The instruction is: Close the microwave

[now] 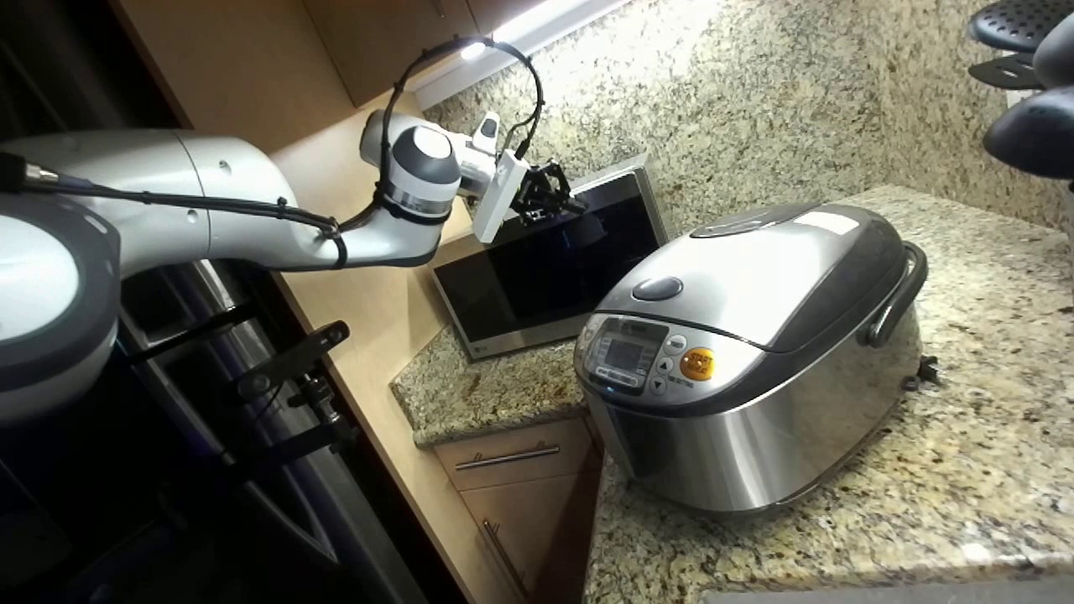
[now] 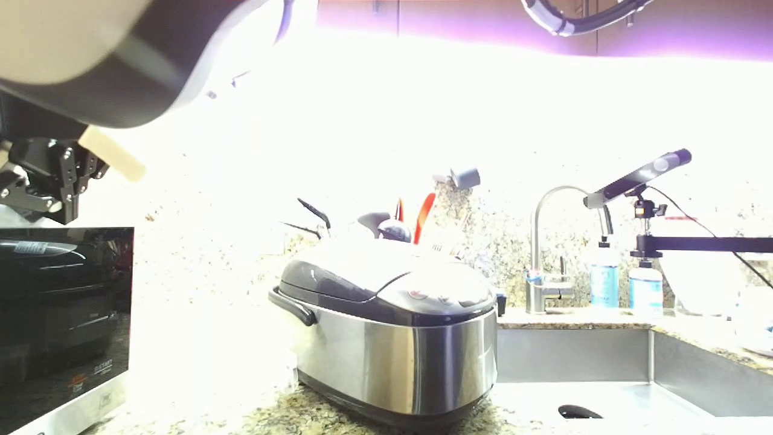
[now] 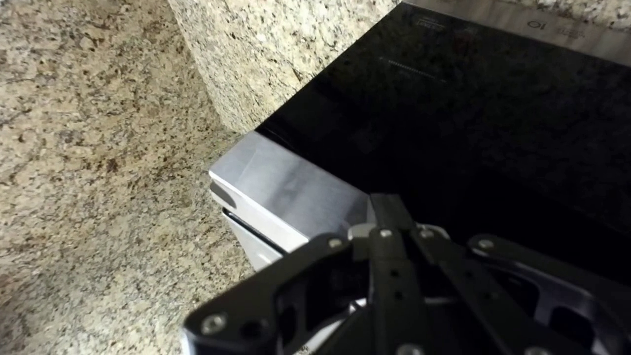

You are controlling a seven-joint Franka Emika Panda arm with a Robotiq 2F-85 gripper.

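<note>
The microwave (image 1: 537, 285) is a silver-framed box with a dark glass door, standing in the counter corner. It also shows at the lower left in an exterior view (image 2: 63, 320) and fills the right of the wrist view (image 3: 468, 128). Its door lies against or nearly against the body; a narrow dark seam shows along the side edge in the wrist view. My gripper (image 1: 574, 204) is in front of the door's upper part, and it also shows in an exterior view (image 2: 65, 211). In the wrist view the fingertips (image 3: 392, 209) are together, over the door's silver edge strip. Contact cannot be told.
A large silver rice cooker (image 1: 747, 352) stands on the granite counter (image 1: 990, 470) near the microwave; it also shows in an exterior view (image 2: 398, 344). A sink (image 2: 574, 356) with a faucet (image 2: 534, 254) lies beyond it. A wooden cabinet panel (image 1: 369, 319) borders the microwave's side.
</note>
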